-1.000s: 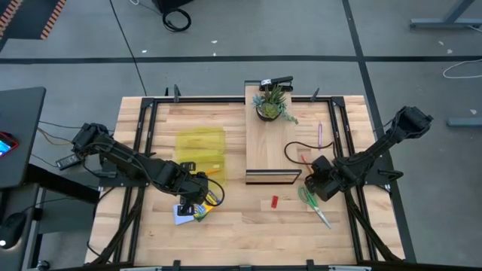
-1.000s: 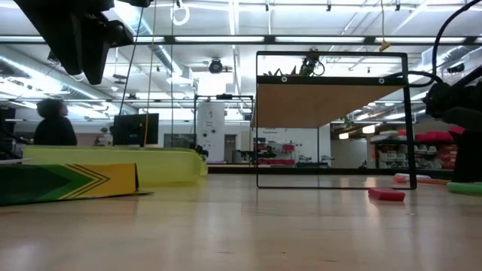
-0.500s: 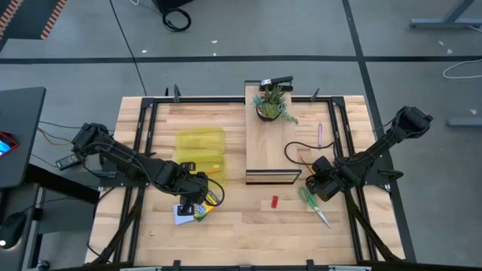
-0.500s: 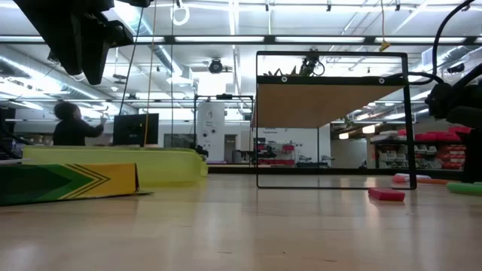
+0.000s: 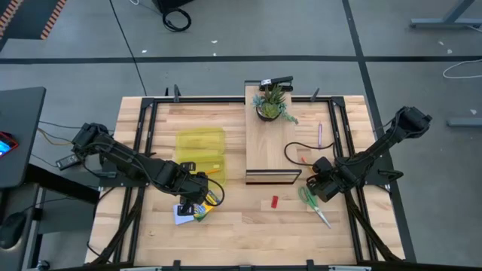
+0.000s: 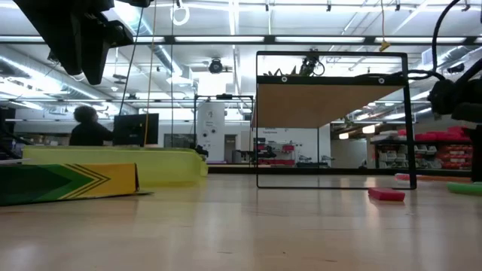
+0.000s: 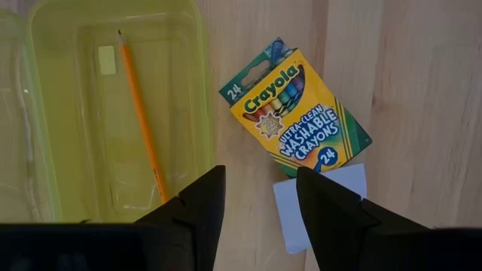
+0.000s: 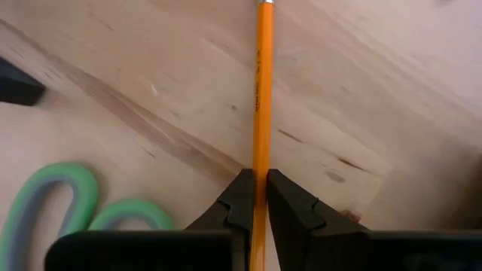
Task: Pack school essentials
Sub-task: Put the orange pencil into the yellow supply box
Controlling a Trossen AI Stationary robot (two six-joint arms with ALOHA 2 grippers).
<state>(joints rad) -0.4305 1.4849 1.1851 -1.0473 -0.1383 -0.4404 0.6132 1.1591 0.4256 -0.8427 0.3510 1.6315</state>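
Looking down from above, the table (image 5: 233,226) is being shared by both arms: the left gripper (image 5: 197,197) is being held just over the crayon box (image 5: 202,213) and the pale blue notepad (image 5: 181,217), beside the yellow case (image 5: 201,150), while the right gripper (image 5: 315,183) is being kept near the green-handled scissors (image 5: 310,202); the red block (image 5: 275,202) is lying loose between the two grippers, the purple pen (image 5: 319,134) is lying well apart near the far right, and the potted plant (image 5: 271,105) is standing on the small shelf (image 5: 269,150). At table height, the crayon box (image 6: 68,183) and the case (image 6: 151,162) are being shown in front of a person (image 6: 89,126) in the room behind, with the red block (image 6: 386,195) resting by the shelf frame. In the left wrist view, the left gripper (image 7: 260,203) is being held open and empty above the crayon box (image 7: 295,113) and notepad (image 7: 320,199), and one orange pencil (image 7: 141,113) is already lying inside the open case (image 7: 113,113). In the right wrist view, the right gripper (image 8: 254,197) is being closed on a second orange pencil (image 8: 261,90), with the scissors (image 8: 60,199) just beside it. Packing is judged to be at an early stage: the gripped pencil, crayons, notepad, scissors, pen and block are all left to be packed
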